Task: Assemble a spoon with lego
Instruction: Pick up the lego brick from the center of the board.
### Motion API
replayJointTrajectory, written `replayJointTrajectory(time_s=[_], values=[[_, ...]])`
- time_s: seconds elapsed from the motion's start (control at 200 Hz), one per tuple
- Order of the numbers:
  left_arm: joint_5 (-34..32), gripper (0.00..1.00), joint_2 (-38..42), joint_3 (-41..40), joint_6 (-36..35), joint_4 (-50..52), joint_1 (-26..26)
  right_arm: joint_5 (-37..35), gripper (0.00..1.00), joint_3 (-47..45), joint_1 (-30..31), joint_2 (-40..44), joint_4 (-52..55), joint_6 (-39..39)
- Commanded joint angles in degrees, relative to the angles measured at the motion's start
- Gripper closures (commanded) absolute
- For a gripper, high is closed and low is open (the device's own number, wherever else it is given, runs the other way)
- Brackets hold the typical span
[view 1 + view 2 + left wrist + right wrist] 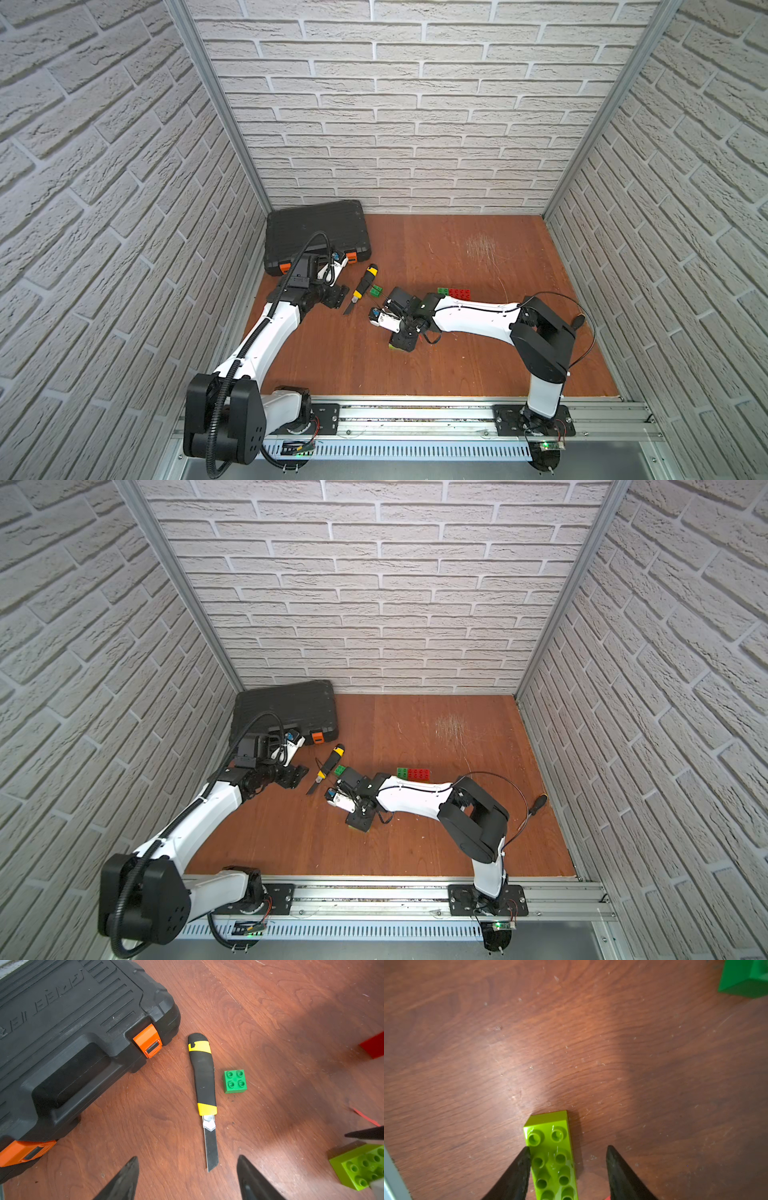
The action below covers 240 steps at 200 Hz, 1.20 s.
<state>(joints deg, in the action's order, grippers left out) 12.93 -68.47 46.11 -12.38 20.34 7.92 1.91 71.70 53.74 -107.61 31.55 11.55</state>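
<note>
A long lime lego brick [550, 1157] lies studs up on the wooden floor. My right gripper [569, 1147] is open around it: one finger [521, 1167] touches its side and the other stands apart with a gap. In both top views this gripper [401, 343] points down at mid-floor. A small dark green brick [234, 1081] sits beside the knife. A green brick [443, 291] and a red brick [460, 293] lie side by side behind the right arm. My left gripper [187, 1157] is open and empty above the floor near the knife blade's tip. No spoon is in view.
A yellow-black utility knife [204, 1076] lies with its blade out, between the left gripper and the green brick. A closed black tool case [316, 232] with orange latches fills the back left corner. A screwdriver [536, 806] lies near the right wall.
</note>
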Motion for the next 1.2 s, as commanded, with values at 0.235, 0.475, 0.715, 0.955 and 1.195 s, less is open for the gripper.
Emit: replayJointTrajectory(time_s=[0.235,0.475,0.715,0.955,1.195], values=[[0.94,0.27,-0.61,-0.76,0.42,-0.50,-0.33,2.56,0.51,0.72,0.13,-1.91,1.89,0.82],[1.39,0.28,-0.83,-0.77,0.47,-0.73,-0.28,1.90,0.66,0.81,0.03,-0.36,1.48,0.23],[1.66,0.28,-1.05,-0.51,0.52,-0.62,-0.28,4.41,0.51,2.07,-0.08,-0.69,3.20,0.84],[1.66,0.28,-1.14,-0.49,0.31,-0.27,-0.28,3.14,0.60,2.26,-0.12,-1.55,3.68,0.84],[1.75,0.28,-1.01,-0.31,0.37,-0.06,-0.09,1.61,0.69,2.48,-0.06,-2.00,4.74,0.93]])
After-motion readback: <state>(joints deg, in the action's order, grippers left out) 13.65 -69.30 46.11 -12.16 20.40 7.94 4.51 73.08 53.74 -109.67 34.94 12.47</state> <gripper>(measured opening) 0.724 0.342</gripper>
